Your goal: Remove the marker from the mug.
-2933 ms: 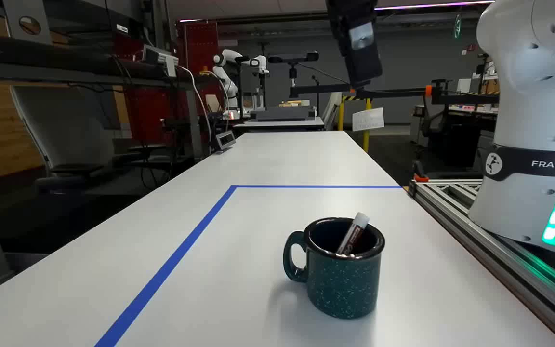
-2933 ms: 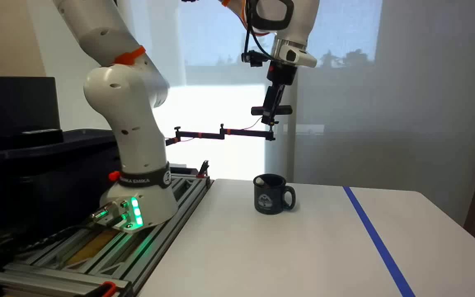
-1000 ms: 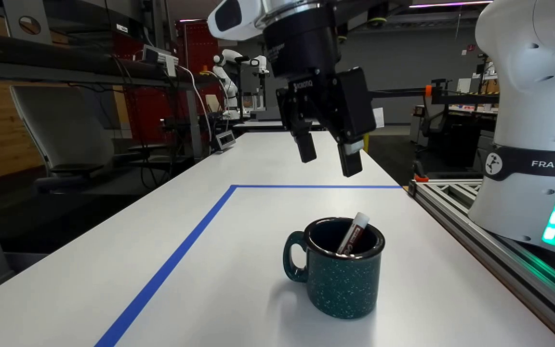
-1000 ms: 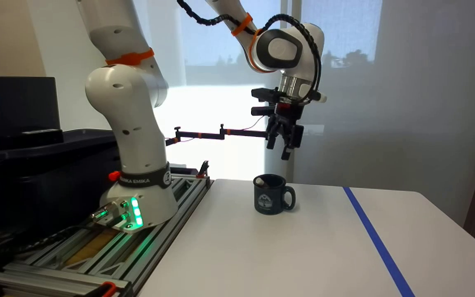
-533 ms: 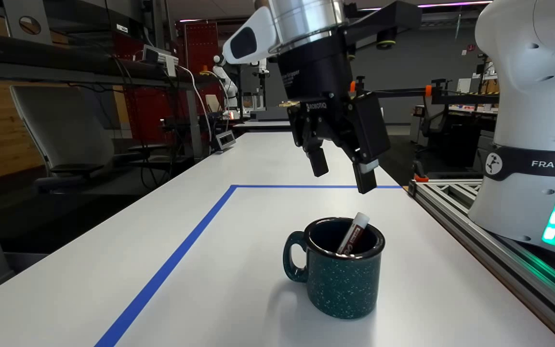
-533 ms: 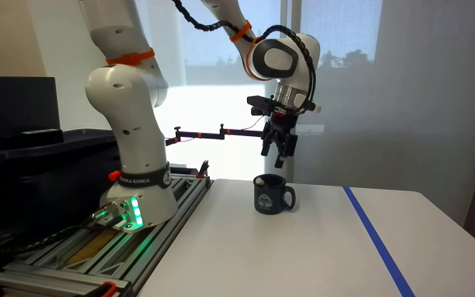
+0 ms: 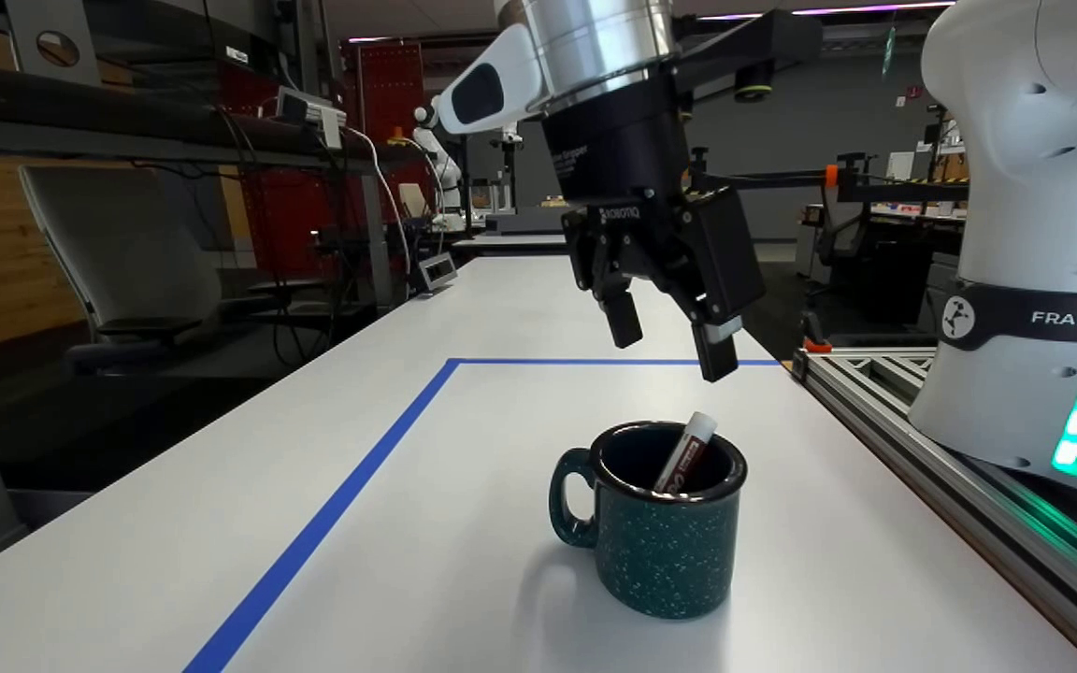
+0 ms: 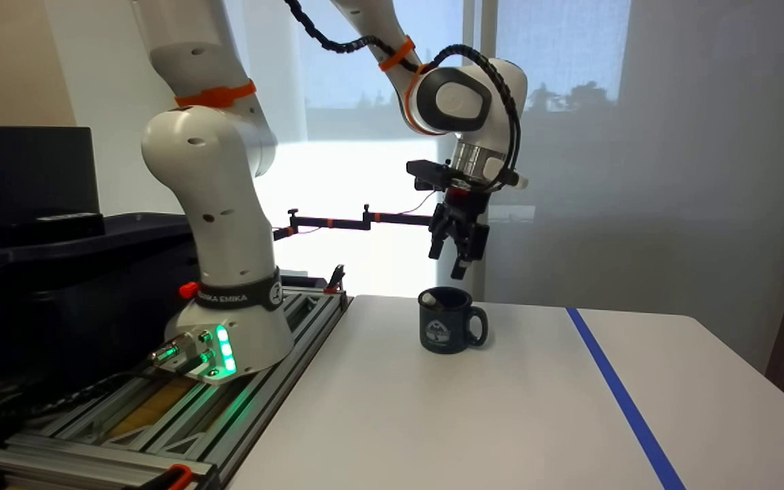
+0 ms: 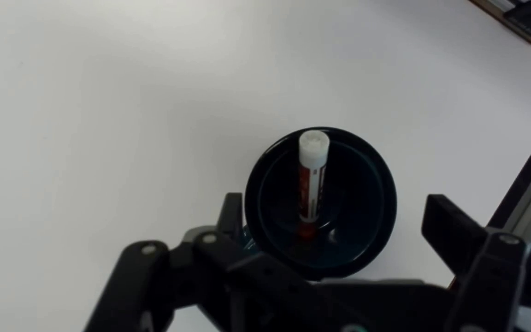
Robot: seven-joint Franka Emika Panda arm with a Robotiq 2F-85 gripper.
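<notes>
Dark green and speckled, the mug (image 7: 667, 561) stood upright on the white worktop (image 8: 467, 422), its handle (image 7: 576, 533) turned towards a strip of blue tape (image 7: 294, 561). I found the marker (image 9: 311, 184) inside it, leaning at a slant, its white end at the rim and, in an exterior view, showing above it; the lettering on its red-brown barrel was too small to read. I noted my pincer (image 7: 672, 350) tilted above mug and marker, clear of both, its fingers (image 7: 717, 360) spread well apart. In the wrist view those fingers stood on either side of the mug's mouth.
</notes>
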